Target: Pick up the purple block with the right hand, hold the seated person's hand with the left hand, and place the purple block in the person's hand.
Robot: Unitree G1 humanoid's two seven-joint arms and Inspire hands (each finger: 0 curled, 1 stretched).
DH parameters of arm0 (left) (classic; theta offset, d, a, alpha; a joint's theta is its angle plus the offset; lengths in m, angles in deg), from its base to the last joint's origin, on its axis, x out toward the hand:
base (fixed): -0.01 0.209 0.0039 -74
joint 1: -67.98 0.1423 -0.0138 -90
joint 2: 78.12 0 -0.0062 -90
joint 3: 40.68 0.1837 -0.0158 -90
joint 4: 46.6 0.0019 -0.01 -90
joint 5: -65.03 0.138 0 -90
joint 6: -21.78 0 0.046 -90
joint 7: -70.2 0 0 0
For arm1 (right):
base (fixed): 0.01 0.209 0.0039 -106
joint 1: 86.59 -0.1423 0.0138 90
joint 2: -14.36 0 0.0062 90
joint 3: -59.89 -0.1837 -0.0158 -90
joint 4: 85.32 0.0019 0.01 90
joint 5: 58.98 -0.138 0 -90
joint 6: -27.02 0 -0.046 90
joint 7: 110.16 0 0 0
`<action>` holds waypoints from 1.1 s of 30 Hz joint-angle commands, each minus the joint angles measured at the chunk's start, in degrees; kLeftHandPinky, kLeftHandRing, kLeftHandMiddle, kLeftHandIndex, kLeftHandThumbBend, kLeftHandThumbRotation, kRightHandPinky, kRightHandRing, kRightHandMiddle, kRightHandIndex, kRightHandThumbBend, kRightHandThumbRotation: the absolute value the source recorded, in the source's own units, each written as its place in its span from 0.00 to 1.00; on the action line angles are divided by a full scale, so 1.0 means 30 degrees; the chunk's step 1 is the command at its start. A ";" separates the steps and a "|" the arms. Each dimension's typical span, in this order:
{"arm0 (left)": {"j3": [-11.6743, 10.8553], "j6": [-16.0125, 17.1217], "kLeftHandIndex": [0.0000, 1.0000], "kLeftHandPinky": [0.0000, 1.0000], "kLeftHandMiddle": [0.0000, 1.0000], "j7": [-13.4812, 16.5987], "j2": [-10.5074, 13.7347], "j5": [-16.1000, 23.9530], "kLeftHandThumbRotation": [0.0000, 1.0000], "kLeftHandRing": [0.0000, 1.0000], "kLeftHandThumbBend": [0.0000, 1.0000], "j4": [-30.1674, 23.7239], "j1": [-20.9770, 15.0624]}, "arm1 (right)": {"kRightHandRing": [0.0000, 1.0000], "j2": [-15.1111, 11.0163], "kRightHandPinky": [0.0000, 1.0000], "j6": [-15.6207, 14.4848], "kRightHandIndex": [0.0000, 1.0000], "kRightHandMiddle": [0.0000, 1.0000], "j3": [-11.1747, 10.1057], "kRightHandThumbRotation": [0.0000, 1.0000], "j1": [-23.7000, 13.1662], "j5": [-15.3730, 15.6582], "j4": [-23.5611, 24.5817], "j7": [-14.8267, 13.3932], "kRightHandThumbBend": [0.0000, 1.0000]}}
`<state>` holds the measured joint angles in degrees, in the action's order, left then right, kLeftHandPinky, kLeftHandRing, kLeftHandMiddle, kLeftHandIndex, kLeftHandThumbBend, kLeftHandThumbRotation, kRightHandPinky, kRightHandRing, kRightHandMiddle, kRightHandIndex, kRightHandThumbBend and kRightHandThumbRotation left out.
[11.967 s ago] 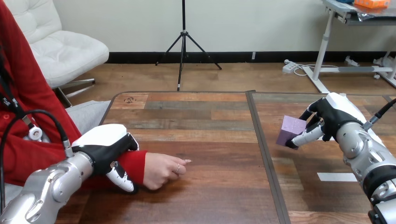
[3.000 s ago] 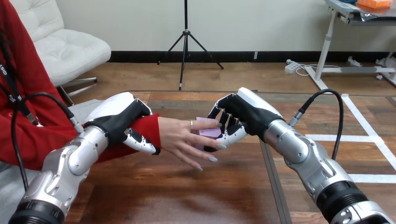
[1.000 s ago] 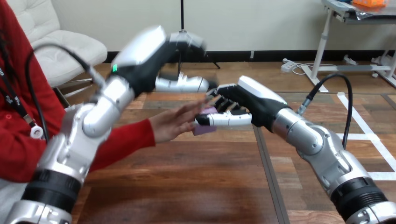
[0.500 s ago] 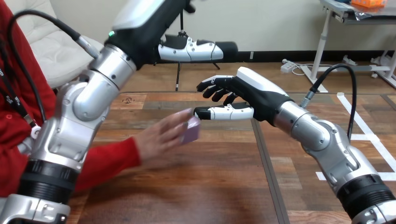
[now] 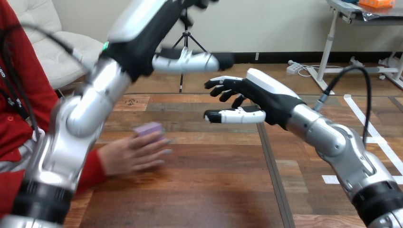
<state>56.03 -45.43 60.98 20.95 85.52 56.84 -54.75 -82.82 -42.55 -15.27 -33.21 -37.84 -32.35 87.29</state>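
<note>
The purple block (image 5: 148, 128) lies on the person's hand (image 5: 133, 153), low over the table at the left of centre. My left hand (image 5: 157, 28) is raised high above the table, its thumb (image 5: 190, 61) stretched out to the right, and it holds nothing. My right hand (image 5: 252, 102) hovers open above the table's middle, fingers spread and pointing left, well apart from the block and from the person's hand.
The wooden table (image 5: 214, 190) has a dark seam (image 5: 273, 180) running front to back right of centre. White tape strips (image 5: 335, 179) lie on its right part. The person's red sleeve (image 5: 90, 173) rests near the left edge.
The person's hand has drawn back to the left and lower with the purple block on it. My right hand has stayed open and pulled slightly right. My left arm remains raised.
</note>
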 commanded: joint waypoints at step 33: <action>-0.1239 0.7299 0.65 0.56 0.69 -0.0763 -0.1303 -0.5714 0.81 0.67 0.58 0.7644 0.6474 | 0.78 0.1387 0.67 0.2794 0.84 0.80 -0.4512 0.95 0.8366 -0.7923 0.4295 -0.0555 0.94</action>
<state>53.52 -27.37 59.91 18.50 71.08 76.63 -35.16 -82.36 -35.82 -26.05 -10.55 -56.56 -24.15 85.89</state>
